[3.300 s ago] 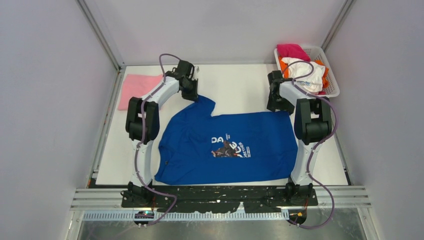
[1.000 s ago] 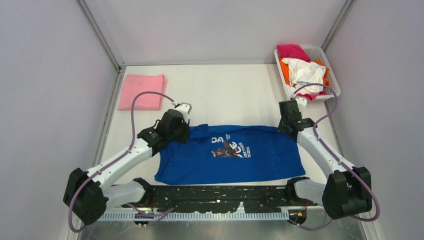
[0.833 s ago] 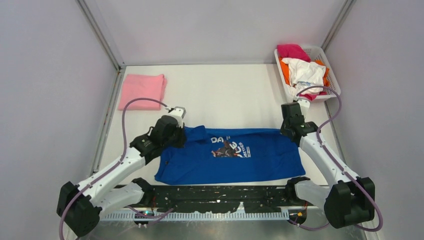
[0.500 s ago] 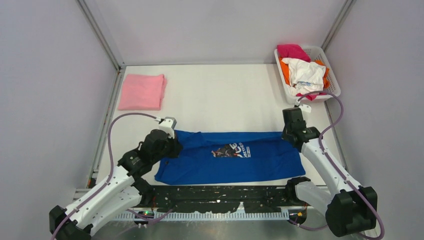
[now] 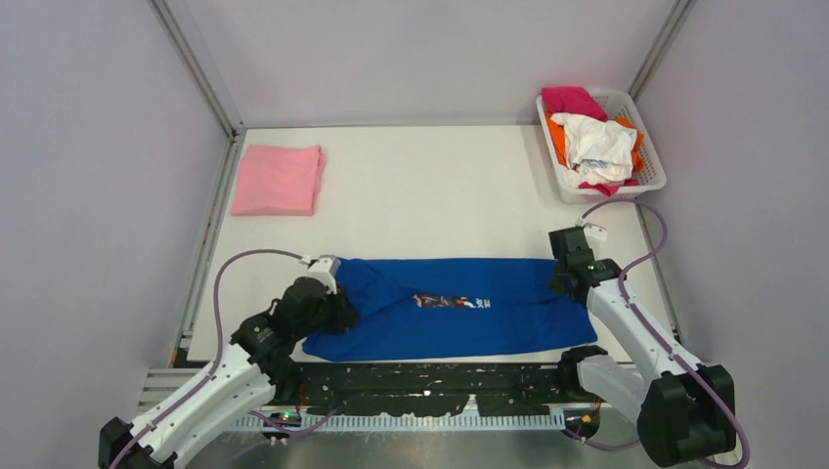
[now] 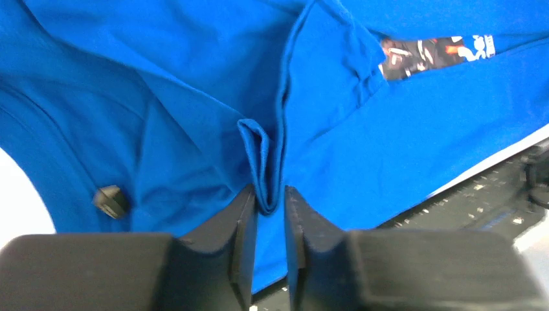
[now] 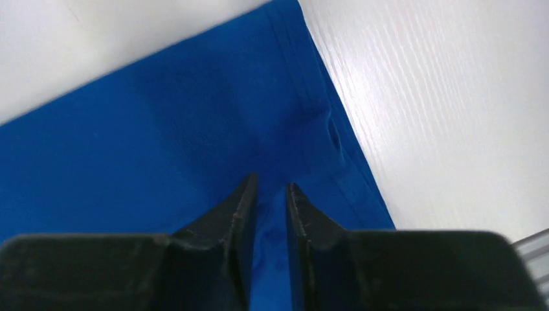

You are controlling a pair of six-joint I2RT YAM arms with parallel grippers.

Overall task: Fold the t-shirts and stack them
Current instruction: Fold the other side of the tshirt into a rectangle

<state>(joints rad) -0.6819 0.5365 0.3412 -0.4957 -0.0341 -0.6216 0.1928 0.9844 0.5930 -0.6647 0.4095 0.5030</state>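
Lying as a long folded band, the blue t-shirt point(image 5: 489, 281) is being released by left gripper point(image 6: 270, 195) and right gripper point(image 7: 272, 186).

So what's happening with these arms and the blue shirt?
Two robot arms are folding a blue shirt. It lies as a long folded band near their bases, the left gripper releasing one end and the right gripper at the other. A folded pink shirt lies at the far left; more wait in the basket.
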